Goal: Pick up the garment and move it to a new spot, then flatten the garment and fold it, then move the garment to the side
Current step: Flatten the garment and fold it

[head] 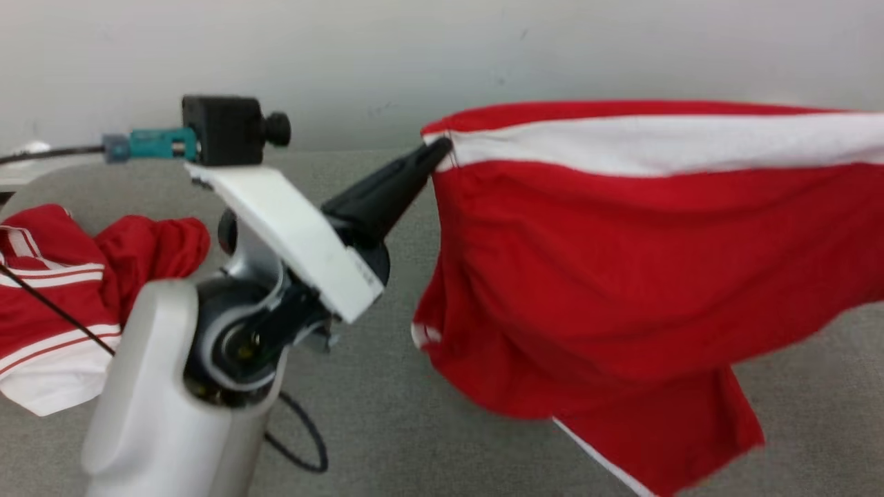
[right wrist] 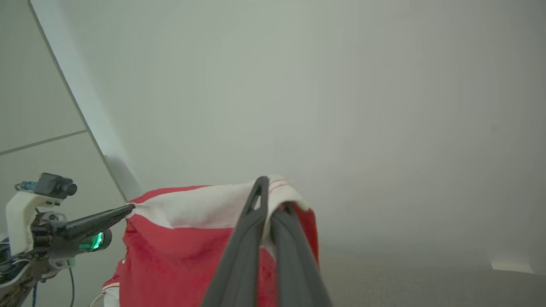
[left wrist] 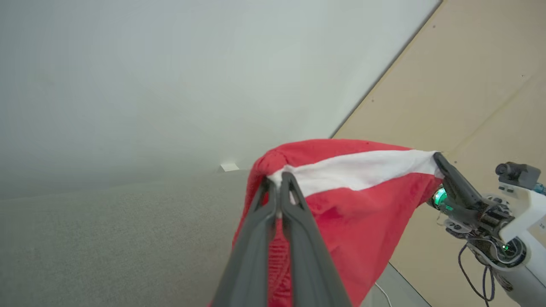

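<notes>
The left gripper [head: 442, 146] has its two dark fingers pressed together on one end of a white band, and the right gripper [right wrist: 271, 194] is pinched the same way on the other end. Between them they hold the red garment [head: 621, 276] stretched out in the air above the grey table [head: 387, 428].

Only the lowest flap of the garment, bottom right in the head view, comes near the table top, and I cannot tell whether it touches. A heap of other red and white clothes [head: 62, 304] lies on the table's left side, well apart from the hanging piece.

The white band [head: 656, 141] runs nearly level above the table as the garment's top edge, so the cloth looks taut there and slack below. It sags in soft folds and billows (the blur suggests it is swinging). I judge it to be light, limp and thin, with nothing stiff to keep a shape and nothing fragile.

The two ends of the band look like the right places to hold. The hem gives the fingers a doubled, firmer edge to bite, and the spacing keeps the piece spread for laying flat on the table. A shallow pinch on cloth this smooth could slip if the arms pull apart too hard.
</notes>
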Available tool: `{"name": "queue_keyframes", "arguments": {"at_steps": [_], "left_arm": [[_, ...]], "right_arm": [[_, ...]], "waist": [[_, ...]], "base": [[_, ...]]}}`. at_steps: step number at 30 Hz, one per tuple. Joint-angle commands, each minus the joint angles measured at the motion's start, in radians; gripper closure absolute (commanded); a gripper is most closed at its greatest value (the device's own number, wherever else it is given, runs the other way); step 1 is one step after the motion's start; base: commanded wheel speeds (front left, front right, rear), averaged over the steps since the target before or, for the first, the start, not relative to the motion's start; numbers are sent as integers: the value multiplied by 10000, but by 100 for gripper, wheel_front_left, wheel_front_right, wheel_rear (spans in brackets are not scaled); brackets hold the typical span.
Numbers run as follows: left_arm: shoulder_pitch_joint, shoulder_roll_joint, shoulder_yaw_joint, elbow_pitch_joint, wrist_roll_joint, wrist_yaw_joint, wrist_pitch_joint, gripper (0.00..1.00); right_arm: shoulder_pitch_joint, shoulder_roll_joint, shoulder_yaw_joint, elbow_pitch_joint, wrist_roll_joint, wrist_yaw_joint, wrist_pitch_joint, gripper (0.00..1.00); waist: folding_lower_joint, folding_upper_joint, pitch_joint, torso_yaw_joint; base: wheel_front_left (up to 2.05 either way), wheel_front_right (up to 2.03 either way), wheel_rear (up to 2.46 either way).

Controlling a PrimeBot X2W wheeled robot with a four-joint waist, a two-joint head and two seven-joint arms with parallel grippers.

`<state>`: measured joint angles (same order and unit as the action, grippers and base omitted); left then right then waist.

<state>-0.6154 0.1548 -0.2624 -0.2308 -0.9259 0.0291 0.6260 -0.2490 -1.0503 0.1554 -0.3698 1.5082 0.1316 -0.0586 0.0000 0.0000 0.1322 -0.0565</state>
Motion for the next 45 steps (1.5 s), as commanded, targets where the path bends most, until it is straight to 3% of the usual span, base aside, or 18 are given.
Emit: {"name": "queue_keyframes", "arguments": {"at_steps": [1,6,11,14,17,22,27,30,35,39,45], "left_arm": [[-632,-106,5,691,386,48,-225,100],[-2846,-339,52,3621,1761,173,-1740,100],[-4826,-651,183,5918,2885,0,-4635,100],[-5328,-824,-173,7241,3242,-520,-6103,100],[-5098,-932,-422,8389,3021,-964,-7195,100],[-4102,-1011,-1226,9280,2899,-1367,-8052,100],[-2286,-996,-1971,9074,2384,-1573,-8479,100],[-1030,-738,-2411,8383,1880,-1592,-8519,100],[1261,195,-2769,7008,1164,-1590,-8149,100],[3432,960,-2637,5348,594,-1113,-7608,100],[6419,2104,-2368,2094,-99,309,-6647,100]], "right_arm": [[-904,348,391,611,-280,-19,299,100],[-4547,2434,1645,3732,-2200,-20,864,100],[-7272,4414,2138,6394,-4445,-22,289,100],[-7926,5065,2395,7315,-5289,-22,-592,100],[-7586,5343,2841,7690,-5317,-22,-1278,100],[-6305,4864,3790,7270,-4854,-22,-1681,100],[-4070,3573,4693,5754,-4048,-22,-1982,100],[-2583,2822,5064,4716,-3462,-22,-2037,100],[-607,1792,5670,3353,-3186,-22,-2064,100],[804,1333,5813,2557,-3094,-22,-2065,100],[3172,588,5389,1071,-2693,-22,-2069,100]], "waist": [[0,0,203,83],[0,0,488,210],[0,0,1224,333],[0,0,1589,456],[0,0,1697,560],[0,0,1681,703],[0,0,1600,906],[0,0,1400,938],[0,0,781,826],[0,0,195,747],[0,0,-411,922]], "base": [[0,0,0],[0,0,0],[0,0,0],[0,0,0],[0,0,0],[0,0,0],[0,0,0],[0,0,0],[0,0,0],[0,0,0],[0,0,0]]}}
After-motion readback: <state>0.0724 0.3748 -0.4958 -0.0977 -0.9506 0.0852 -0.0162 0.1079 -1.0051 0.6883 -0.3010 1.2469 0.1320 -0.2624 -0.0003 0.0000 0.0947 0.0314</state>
